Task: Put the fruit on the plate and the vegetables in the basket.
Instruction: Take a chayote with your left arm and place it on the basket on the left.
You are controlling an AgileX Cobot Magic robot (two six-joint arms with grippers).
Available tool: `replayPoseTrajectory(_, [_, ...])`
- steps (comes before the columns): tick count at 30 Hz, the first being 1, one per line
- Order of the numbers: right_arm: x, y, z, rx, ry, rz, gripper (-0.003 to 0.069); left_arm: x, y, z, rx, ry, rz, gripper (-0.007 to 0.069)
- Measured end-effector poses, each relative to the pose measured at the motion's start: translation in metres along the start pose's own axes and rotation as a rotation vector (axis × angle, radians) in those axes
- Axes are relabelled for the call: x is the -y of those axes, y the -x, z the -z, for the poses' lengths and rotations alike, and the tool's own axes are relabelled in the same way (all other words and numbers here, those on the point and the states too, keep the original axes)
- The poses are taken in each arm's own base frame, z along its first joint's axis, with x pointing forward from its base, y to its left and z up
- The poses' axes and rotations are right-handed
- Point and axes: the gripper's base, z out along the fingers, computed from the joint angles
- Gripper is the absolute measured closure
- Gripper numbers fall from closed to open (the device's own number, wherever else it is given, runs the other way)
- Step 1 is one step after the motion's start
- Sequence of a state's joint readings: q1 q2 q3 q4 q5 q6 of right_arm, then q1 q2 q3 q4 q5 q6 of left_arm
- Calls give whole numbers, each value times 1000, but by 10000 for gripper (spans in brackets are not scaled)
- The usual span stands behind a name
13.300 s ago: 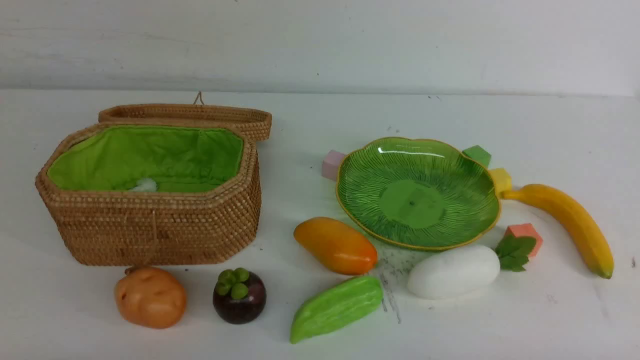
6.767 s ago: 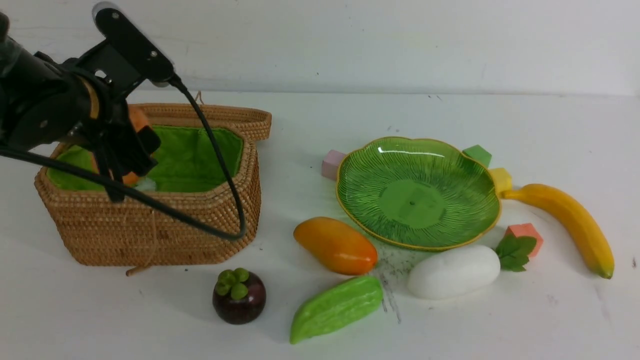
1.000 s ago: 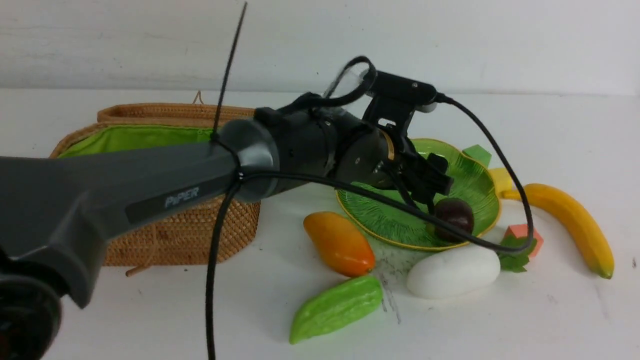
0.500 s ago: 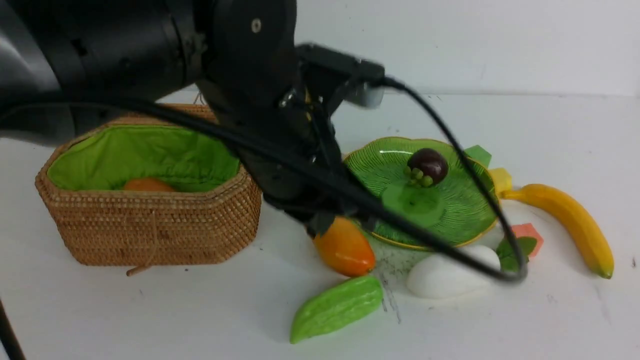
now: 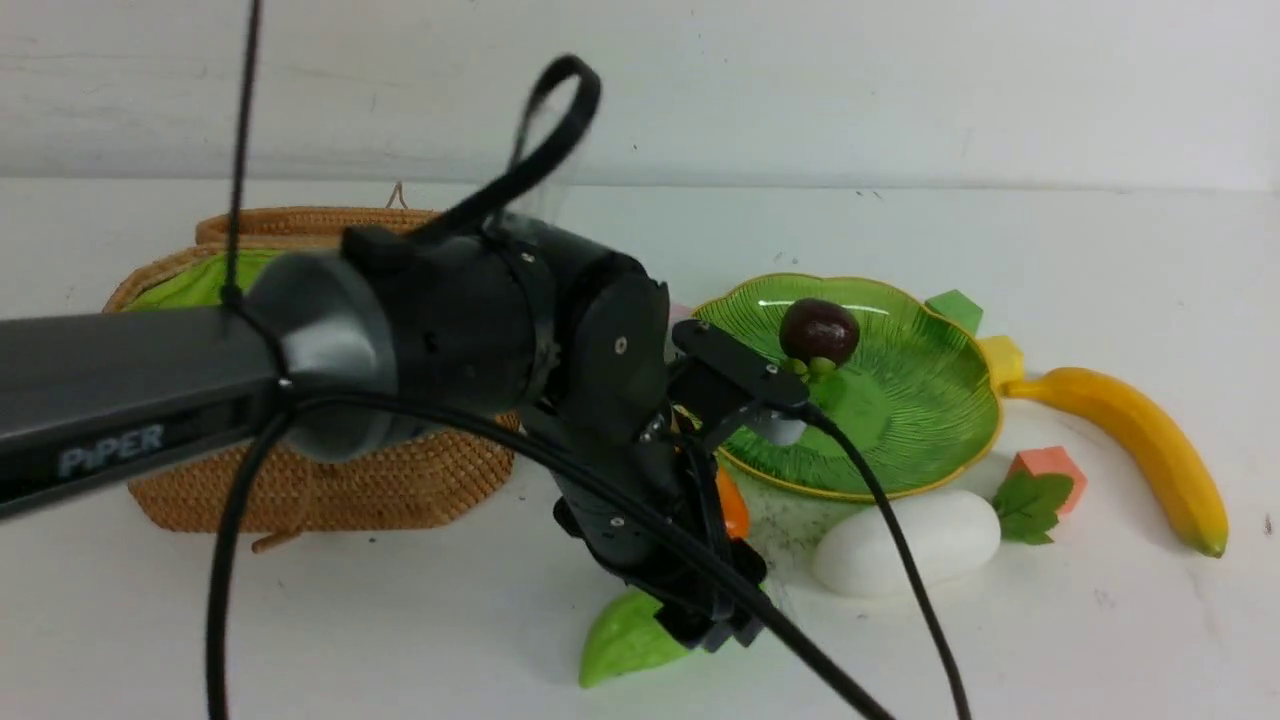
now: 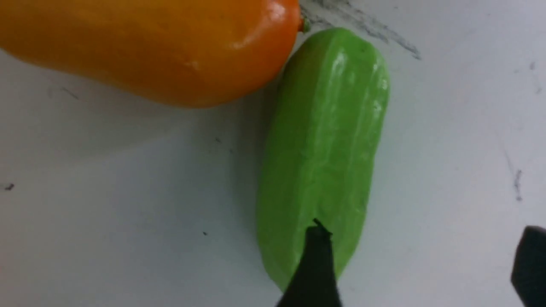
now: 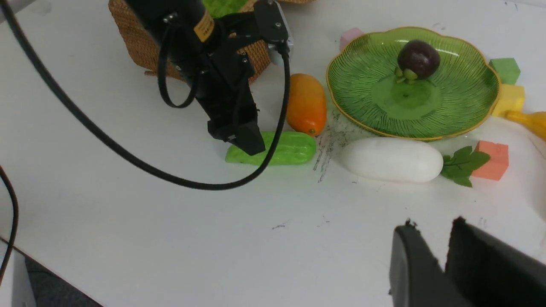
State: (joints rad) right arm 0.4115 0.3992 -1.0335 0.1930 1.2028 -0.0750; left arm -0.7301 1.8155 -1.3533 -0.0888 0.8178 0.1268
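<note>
My left gripper is open and empty, low over the light-green gourd. One finger crosses the gourd's near end and the other stands over bare table. In the front view the gripper covers most of the gourd. The mango lies touching the gourd. The mangosteen rests on the green plate. The white radish and the banana lie on the table. My right gripper hovers near the front edge, nearly shut and empty.
The wicker basket stands at the left, behind my left arm, which hides most of its inside. Small cubes ring the plate: pink, green, yellow and coral. The left arm's cable loops over the front of the table.
The left gripper has left the plate, where the mangosteen now lies free, and has swung back and down to the gourd with its jaws open. The right gripper has moved up.
</note>
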Motion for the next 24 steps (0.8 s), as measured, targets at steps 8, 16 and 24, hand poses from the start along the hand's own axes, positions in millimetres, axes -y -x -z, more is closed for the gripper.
replayPoseTrajectory(8, [-1,-4,0,-40,14,-4,520,-11,-7,-52,-109,76,-82,37])
replayPoseTrajectory(16, [-2,-4,0,-47,22,-5,520,-8,-15,-59,-201,35,-76,198])
replayPoseTrajectory(24, [-2,-4,0,-48,24,-4,520,-2,-20,-7,-225,35,-115,198])
